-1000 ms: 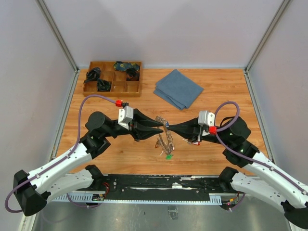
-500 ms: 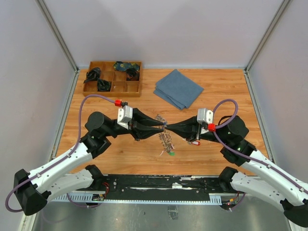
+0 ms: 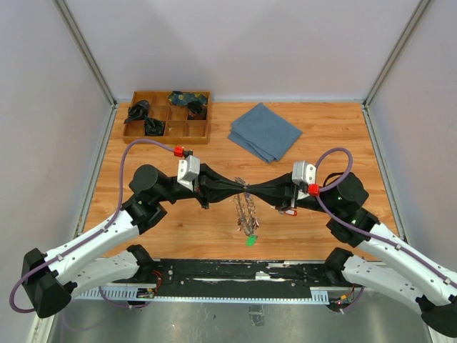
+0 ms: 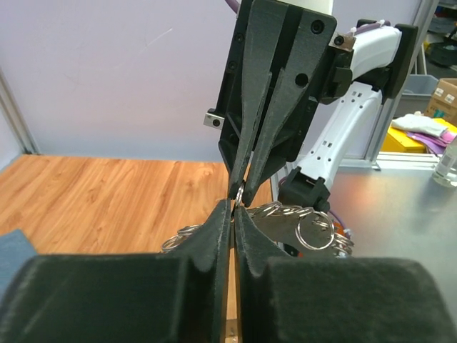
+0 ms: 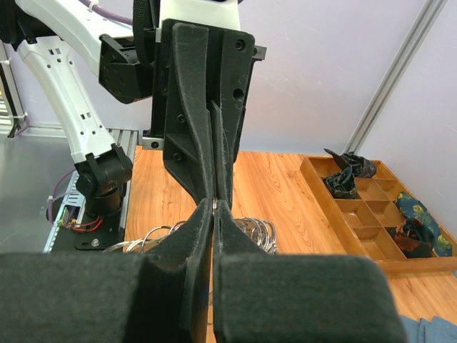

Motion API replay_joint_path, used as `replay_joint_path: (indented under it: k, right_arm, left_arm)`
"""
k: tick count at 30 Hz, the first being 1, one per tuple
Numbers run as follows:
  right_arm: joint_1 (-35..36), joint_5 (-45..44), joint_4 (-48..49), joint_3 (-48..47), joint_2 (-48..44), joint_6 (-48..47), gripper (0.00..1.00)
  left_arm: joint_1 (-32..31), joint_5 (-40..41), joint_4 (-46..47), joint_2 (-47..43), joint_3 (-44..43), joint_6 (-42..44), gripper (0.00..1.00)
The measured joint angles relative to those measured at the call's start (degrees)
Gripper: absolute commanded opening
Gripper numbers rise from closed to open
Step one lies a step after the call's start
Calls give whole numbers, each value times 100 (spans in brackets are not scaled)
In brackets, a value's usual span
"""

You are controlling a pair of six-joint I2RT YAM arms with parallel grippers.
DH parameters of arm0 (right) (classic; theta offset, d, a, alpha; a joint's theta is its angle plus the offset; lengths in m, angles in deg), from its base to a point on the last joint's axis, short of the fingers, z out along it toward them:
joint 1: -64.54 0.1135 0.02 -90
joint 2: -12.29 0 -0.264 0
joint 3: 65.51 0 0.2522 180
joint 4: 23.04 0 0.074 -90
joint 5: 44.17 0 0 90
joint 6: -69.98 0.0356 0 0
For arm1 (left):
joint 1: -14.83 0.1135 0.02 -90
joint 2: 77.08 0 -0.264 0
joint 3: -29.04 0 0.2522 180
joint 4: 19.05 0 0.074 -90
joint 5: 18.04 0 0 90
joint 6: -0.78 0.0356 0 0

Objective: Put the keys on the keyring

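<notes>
My left gripper [image 3: 242, 187] and right gripper [image 3: 250, 188] meet tip to tip above the middle of the table. Both are shut on the top of the keyring [image 3: 247, 211]. Its silver keys and rings hang below them in a narrow bunch, ending in a green tag [image 3: 250, 241]. In the left wrist view my left gripper [image 4: 234, 207] is pinched shut, and rings and keys [image 4: 307, 225] dangle beside it. In the right wrist view my right gripper [image 5: 214, 207] clamps a thin ring edge, with more rings [image 5: 253, 229] behind. A small red-tagged piece [image 3: 289, 211] shows under the right gripper.
A wooden compartment tray [image 3: 166, 132] with dark bundles stands at the back left; it also shows in the right wrist view [image 5: 371, 246]. A folded blue cloth [image 3: 265, 132] lies at the back centre. Grey walls and metal posts enclose the table.
The two grippers have closed in until their tips meet. The key bunch and the green tag hang lower.
</notes>
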Motion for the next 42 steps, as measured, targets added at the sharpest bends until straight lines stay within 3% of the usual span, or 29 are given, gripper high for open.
replay_joint_path:
  k: [6,9,15,22,32,42]
  right_arm:
    - [4,-9,13,2,0,-2,0]
    - [4,-17,-151,-7,-28,-120,8]
    - [7,-129,-1333,-448,-129,-824,24]
    - [9,-293,-2527,-979,-219,-1681,31]
    - [28,-509,-3517,-1207,358,-2188,33]
    - [90,-588,-3687,-1207,581,-2332,31]
  left_arm:
    - [0,4,-2,0,0,17,0]
    - [0,11,-98,0,0,81,1]
    - [-24,186,-1075,0,-258,557,0]
    - [-24,505,-2232,9,-662,1113,1]
    - [-372,1130,-3390,225,-1047,1832,1]
    - [-828,1604,-4103,363,-1373,2457,0]
